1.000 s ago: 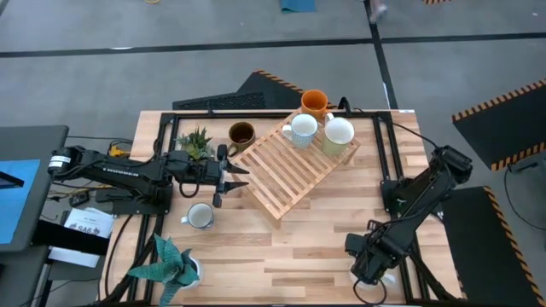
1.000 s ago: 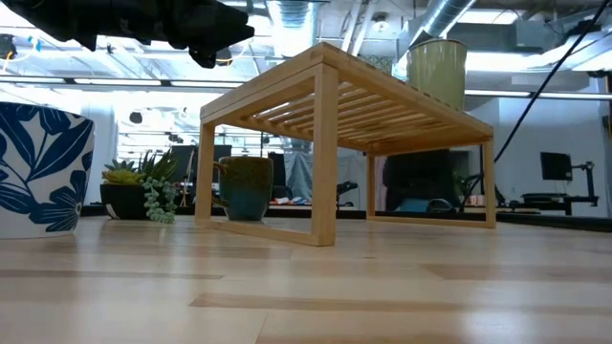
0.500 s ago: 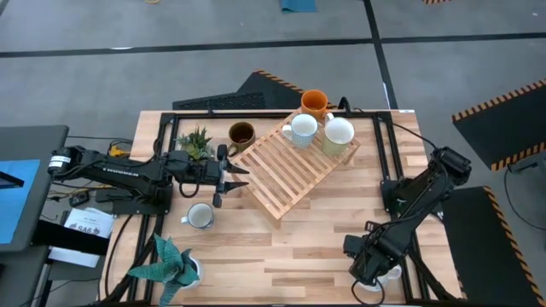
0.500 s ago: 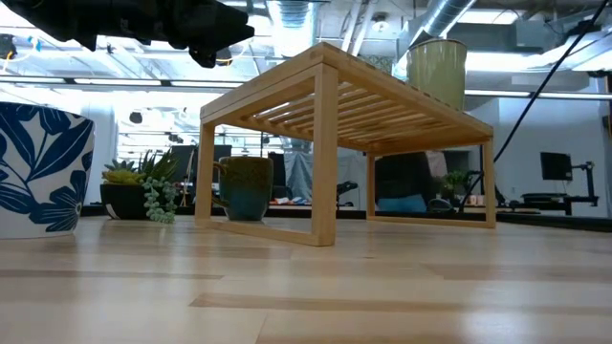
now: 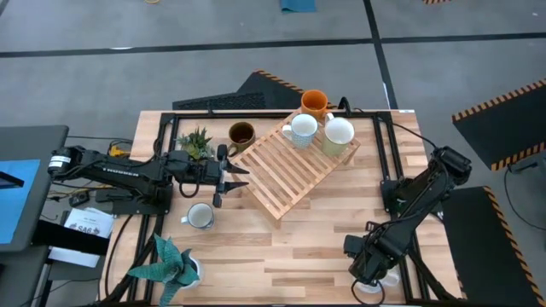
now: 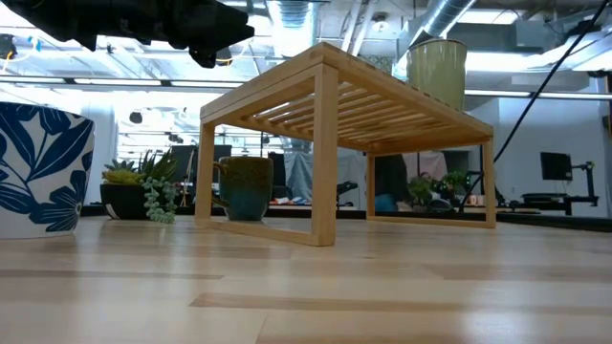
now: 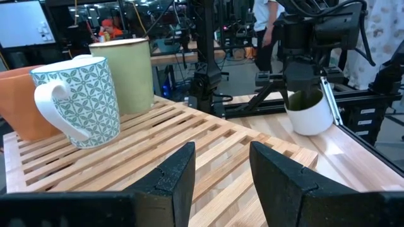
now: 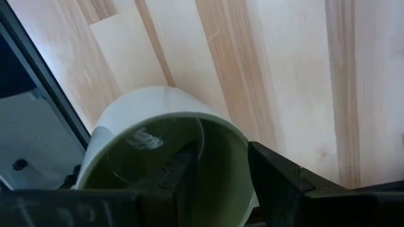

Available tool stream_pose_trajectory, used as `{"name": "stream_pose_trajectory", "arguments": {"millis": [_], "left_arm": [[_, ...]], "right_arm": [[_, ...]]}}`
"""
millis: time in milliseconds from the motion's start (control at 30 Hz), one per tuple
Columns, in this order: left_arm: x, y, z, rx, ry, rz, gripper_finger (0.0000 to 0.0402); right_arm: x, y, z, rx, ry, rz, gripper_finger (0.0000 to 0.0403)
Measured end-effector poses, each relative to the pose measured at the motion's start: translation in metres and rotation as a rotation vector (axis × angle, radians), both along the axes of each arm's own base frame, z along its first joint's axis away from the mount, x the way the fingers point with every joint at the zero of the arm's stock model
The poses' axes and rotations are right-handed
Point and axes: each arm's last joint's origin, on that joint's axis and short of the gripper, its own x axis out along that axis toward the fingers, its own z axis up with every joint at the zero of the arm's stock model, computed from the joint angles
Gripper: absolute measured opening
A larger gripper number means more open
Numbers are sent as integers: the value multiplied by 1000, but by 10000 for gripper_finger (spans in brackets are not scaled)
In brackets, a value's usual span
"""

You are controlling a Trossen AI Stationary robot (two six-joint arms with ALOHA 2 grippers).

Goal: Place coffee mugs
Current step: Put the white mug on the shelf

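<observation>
Three coffee mugs stand on the slatted rack (image 5: 286,175): orange (image 5: 314,102), white patterned (image 5: 300,130) and pale green (image 5: 339,134). The dark brown mug (image 5: 241,133) stands on the table beside the rack, and a white mug (image 5: 200,217) stands upright nearer the near edge. My left gripper (image 5: 241,176) hovers open at the rack's left end, facing the mugs (image 7: 76,94). My right gripper (image 5: 373,271) is at the near right corner, on a white mug with a green inside (image 7: 309,113). My right gripper is part open around the white mug's rim wall (image 8: 243,142), not yet gripping it. One finger (image 8: 186,167) is inside the green hollow and the other (image 8: 271,173) outside, and both come from above. The mug is tilted below the fingers; whether its base touches the table I cannot tell.
A succulent pot (image 5: 196,143) sits behind my left gripper. A blue leaf-patterned pot (image 5: 175,264) stands at the near left corner. Black frame rails (image 5: 388,153) run along the table's sides. Bare wood (image 5: 290,247) lies between the rack and the near edge. A person (image 7: 265,25) stands beyond the table.
</observation>
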Motion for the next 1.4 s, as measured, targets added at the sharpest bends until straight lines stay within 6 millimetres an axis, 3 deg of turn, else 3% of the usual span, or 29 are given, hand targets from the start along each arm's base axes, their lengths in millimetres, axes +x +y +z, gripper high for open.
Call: {"name": "stream_pose_trajectory", "arguments": {"millis": [1033,1400], "left_arm": [[0,0,0,-10,-4,-1,137],[0,0,0,-10,-1,-1,137]], "right_arm": [[6,10,11,89,-46,15,166],[-5,12,-3,64,-23,32,166]]}}
